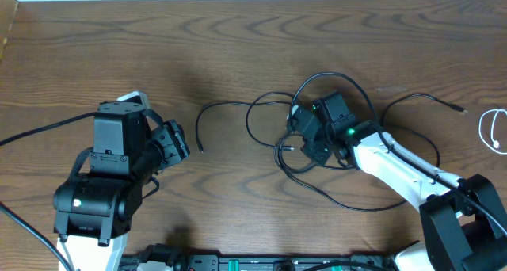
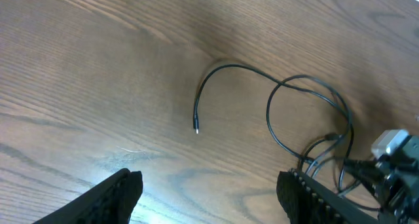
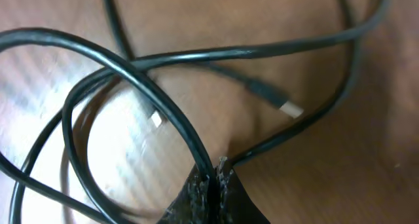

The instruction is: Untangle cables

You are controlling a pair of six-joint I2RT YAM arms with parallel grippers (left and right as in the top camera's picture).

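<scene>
A tangle of thin black cables (image 1: pixel 273 104) lies right of the table's centre. Over its knot is my right gripper (image 1: pixel 307 138). In the right wrist view that gripper (image 3: pixel 215 185) is shut on one black cable (image 3: pixel 131 70), which runs up out of the pinched jaws and loops left. Two small plug ends (image 3: pixel 288 107) lie on the wood behind it. A loose strand (image 2: pixel 222 70) arcs left and ends in a plug tip (image 2: pixel 196 129). My left gripper (image 2: pixel 209 198) hovers open near that tip with nothing between its fingers (image 2: pixel 121 194).
A white cable (image 1: pixel 491 128) curls at the far right edge. Another black strand (image 1: pixel 420 99) trails toward the upper right. The left arm's body (image 1: pixel 103 176) fills the lower left, and the right arm (image 1: pixel 412 176) crosses the lower right.
</scene>
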